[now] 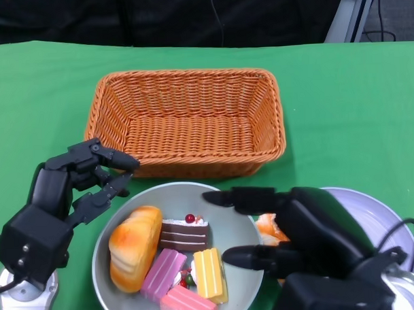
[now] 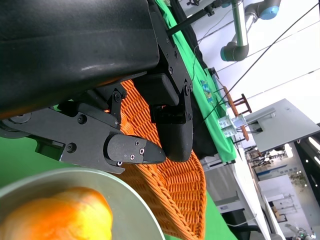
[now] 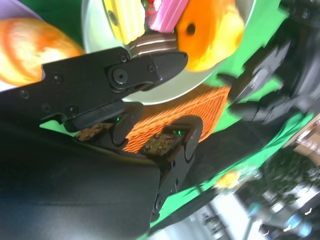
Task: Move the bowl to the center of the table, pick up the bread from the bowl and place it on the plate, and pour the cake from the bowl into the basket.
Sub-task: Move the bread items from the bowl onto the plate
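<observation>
A grey bowl (image 1: 127, 212) stands at the table's near edge, in front of the wicker basket (image 1: 185, 122). It holds an orange-yellow bread (image 1: 135, 246), a chocolate cake slice (image 1: 184, 234), a yellow slice (image 1: 210, 274) and pink slices (image 1: 163, 273). My left hand (image 1: 78, 180) hovers at the bowl's left rim with its fingers closed and nothing in them. At the bowl's right side, my right hand (image 1: 298, 240) reaches over the rim (image 3: 165, 92) with thumb and fingers spread, holding nothing. A second bread (image 1: 269, 227) lies on the lavender plate (image 1: 379, 210), half hidden behind that hand.
The basket (image 2: 175, 185) has nothing in it and sits close behind the bowl (image 2: 125, 195). Green cloth covers the table (image 1: 348, 109), with open room to the basket's left and right. The plate (image 3: 10, 7) lies at the near right corner.
</observation>
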You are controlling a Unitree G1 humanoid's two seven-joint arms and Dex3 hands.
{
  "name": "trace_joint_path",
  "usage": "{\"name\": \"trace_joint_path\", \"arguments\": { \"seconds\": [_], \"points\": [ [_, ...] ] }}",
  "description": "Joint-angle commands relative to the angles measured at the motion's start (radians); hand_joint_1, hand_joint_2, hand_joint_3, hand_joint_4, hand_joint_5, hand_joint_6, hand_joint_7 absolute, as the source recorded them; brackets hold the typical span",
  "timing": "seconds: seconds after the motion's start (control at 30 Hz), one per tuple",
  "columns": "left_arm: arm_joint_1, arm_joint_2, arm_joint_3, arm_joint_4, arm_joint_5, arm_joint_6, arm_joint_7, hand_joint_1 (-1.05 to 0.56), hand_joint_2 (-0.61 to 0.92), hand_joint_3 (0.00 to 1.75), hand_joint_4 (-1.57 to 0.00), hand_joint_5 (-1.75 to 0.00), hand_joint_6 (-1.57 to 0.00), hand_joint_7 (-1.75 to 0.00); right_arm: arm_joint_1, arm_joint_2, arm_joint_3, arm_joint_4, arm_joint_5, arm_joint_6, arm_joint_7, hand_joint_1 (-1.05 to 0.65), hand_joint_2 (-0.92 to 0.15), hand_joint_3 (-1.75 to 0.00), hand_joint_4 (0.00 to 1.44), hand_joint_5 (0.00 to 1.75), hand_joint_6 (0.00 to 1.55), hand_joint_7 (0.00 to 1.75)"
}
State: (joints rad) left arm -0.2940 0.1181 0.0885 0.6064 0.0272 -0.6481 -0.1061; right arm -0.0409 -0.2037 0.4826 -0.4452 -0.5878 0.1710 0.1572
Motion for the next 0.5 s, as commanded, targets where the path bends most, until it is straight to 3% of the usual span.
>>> {"name": "trace_joint_path", "arguments": {
  "seconds": [0.03, 0.13, 0.27, 0.5],
  "points": [
    [0.019, 0.01, 0.001, -0.031, 0.0, 0.023, 0.013, -0.29, 0.92, 0.22, -0.79, -1.3, -0.84, -0.92, -0.019, -0.012, 0.007, 0.021, -0.023, -0.026, 0.019, -0.64, -0.92, -0.07, 0.82, 0.09, 0.61, 0.0],
    [0.02, 0.013, 0.002, -0.033, -0.004, 0.02, 0.008, -0.28, 0.92, 0.22, -0.78, -1.3, -0.83, -0.92, -0.034, -0.007, 0.015, 0.048, -0.034, -0.054, 0.023, -0.64, -0.92, -0.07, 0.81, 0.07, 0.62, 0.0],
    [0.007, 0.032, 0.012, -0.015, -0.028, 0.018, -0.022, -0.27, 0.92, 0.22, -0.78, -1.31, -0.83, -0.92, -0.142, 0.0, 0.078, 0.192, -0.088, -0.143, 0.025, -0.68, -0.92, -0.09, 0.79, 0.05, 0.63, 0.0],
    [0.008, 0.044, 0.012, -0.023, -0.03, 0.034, -0.022, -0.27, 0.92, 0.22, -0.75, -1.32, -0.83, -0.9, -0.177, 0.023, 0.068, 0.276, -0.067, -0.19, 0.028, -0.69, -0.92, -0.11, 0.8, 0.05, 0.62, 0.0]
  ]
}}
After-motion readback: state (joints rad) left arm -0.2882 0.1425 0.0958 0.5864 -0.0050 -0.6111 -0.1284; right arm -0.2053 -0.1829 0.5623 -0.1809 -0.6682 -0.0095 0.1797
